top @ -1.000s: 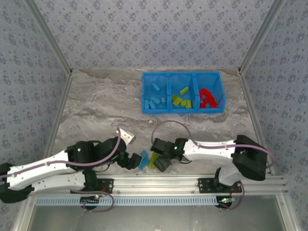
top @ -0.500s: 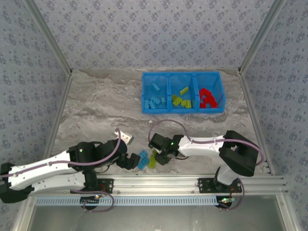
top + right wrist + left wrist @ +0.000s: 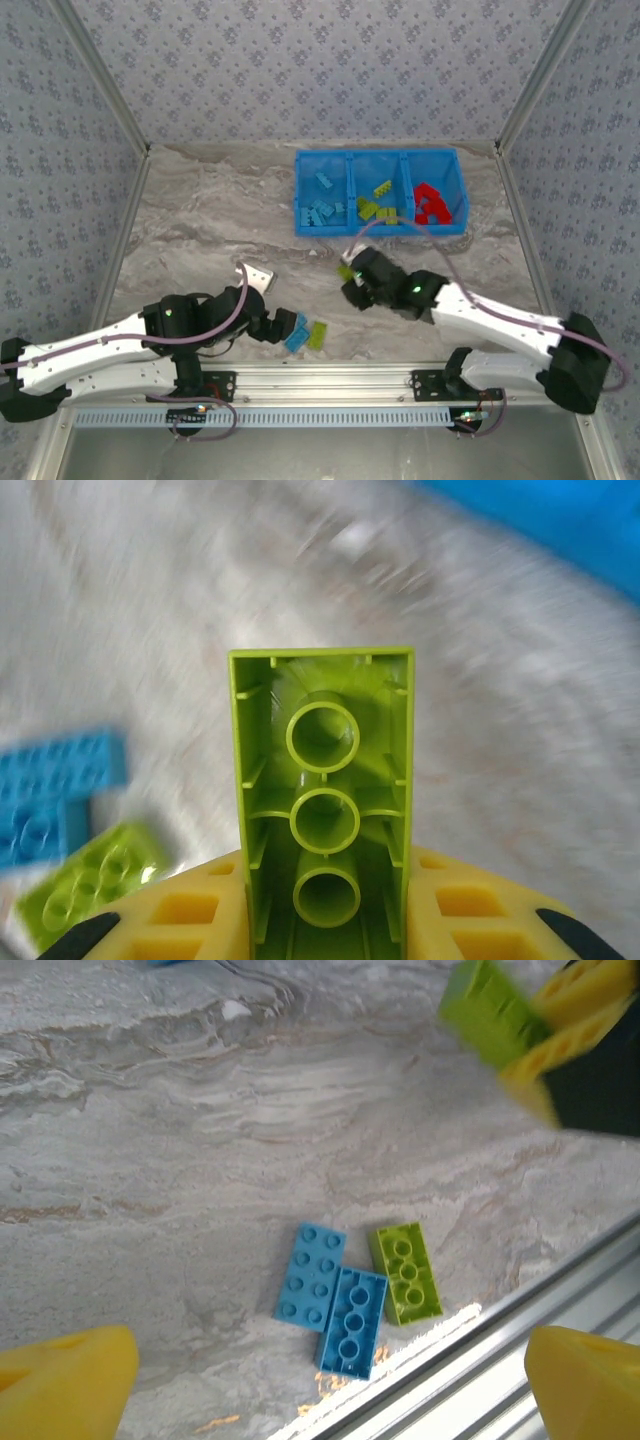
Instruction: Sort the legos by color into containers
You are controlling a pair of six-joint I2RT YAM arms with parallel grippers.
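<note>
My right gripper (image 3: 350,278) is shut on a lime green lego (image 3: 346,270), held above the table between the front pile and the tray. In the right wrist view the held lego (image 3: 322,780) shows its hollow underside between the yellow fingers (image 3: 180,920). Two light blue legos (image 3: 310,1273) (image 3: 352,1322) and one lime green lego (image 3: 407,1272) lie together near the table's front edge. My left gripper (image 3: 283,325) hovers open just left of them, with nothing between its fingers (image 3: 60,1380). The containers are three compartments of a blue tray (image 3: 380,155), holding blue (image 3: 320,205), green (image 3: 375,207) and red (image 3: 430,203) legos.
An aluminium rail (image 3: 330,378) runs along the table's front edge, close to the loose legos (image 3: 305,335). Patterned walls enclose the table on three sides. Bare marbled surface (image 3: 210,220) lies left of the tray.
My right gripper closed on a green lego from the front pile and carried it up and back towards the tray. The left gripper stayed open and edged slightly right.
</note>
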